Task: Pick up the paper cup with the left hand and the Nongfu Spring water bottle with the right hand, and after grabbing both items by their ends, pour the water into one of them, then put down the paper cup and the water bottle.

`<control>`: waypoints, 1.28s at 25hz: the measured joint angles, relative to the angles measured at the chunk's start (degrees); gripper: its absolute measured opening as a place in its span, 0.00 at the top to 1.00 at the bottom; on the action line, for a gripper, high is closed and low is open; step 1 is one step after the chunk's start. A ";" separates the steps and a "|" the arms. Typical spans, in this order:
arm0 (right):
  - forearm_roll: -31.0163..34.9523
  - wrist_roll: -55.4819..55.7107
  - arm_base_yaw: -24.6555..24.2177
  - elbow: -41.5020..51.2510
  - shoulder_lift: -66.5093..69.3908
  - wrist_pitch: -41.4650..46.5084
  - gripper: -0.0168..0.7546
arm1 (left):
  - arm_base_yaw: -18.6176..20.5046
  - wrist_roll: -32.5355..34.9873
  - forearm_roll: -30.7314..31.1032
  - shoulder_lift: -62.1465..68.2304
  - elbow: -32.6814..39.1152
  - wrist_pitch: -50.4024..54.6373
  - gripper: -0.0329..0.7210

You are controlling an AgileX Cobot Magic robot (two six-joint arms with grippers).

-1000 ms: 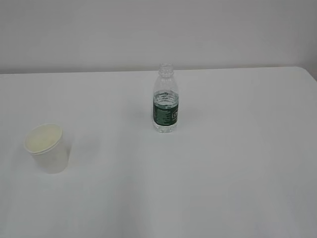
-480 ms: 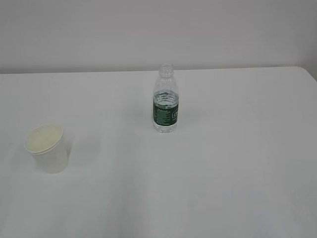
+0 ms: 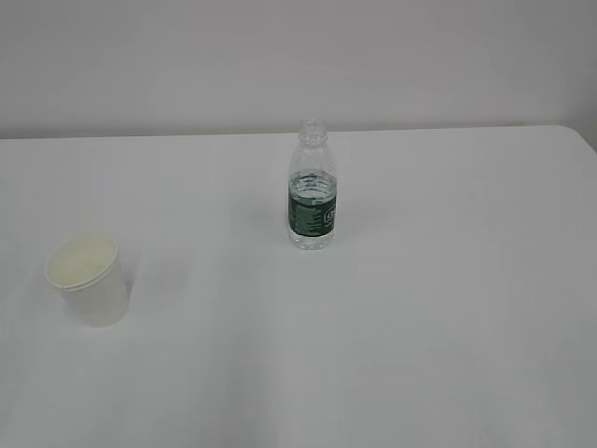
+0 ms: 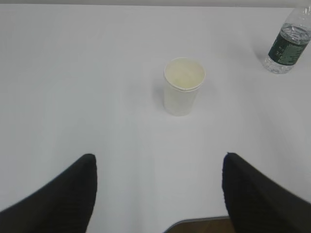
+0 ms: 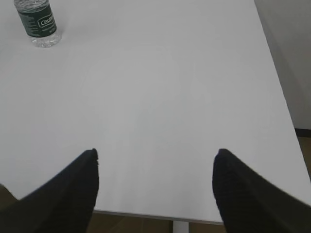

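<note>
The white paper cup (image 3: 88, 279) stands upright at the table's left, cream inside; the left wrist view shows the paper cup (image 4: 183, 87) ahead of my left gripper (image 4: 159, 157), which is open and empty, well short of it. The Nongfu Spring water bottle (image 3: 312, 186) stands upright and capless near the table's middle, water inside up to about its green label. It shows at the top left as the bottle (image 5: 39, 23) in the right wrist view, far from my right gripper (image 5: 155, 152), open and empty near the table's front edge. Neither arm appears in the exterior view.
The white table (image 3: 429, 308) carries only the cup and the bottle. Its right edge (image 5: 279, 97) and front edge show in the right wrist view, with floor beyond. The bottle (image 4: 289, 43) also appears at the top right of the left wrist view.
</note>
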 joint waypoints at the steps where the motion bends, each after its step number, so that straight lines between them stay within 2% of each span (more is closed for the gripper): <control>1: 0.00 0.00 0.00 0.00 0.00 0.00 0.26 | 0.00 0.00 0.00 0.00 0.00 0.00 0.19; 32: 0.11 -1.05 0.00 -0.47 0.13 -0.68 0.26 | 0.00 0.00 0.00 1.55 -0.02 -0.74 0.23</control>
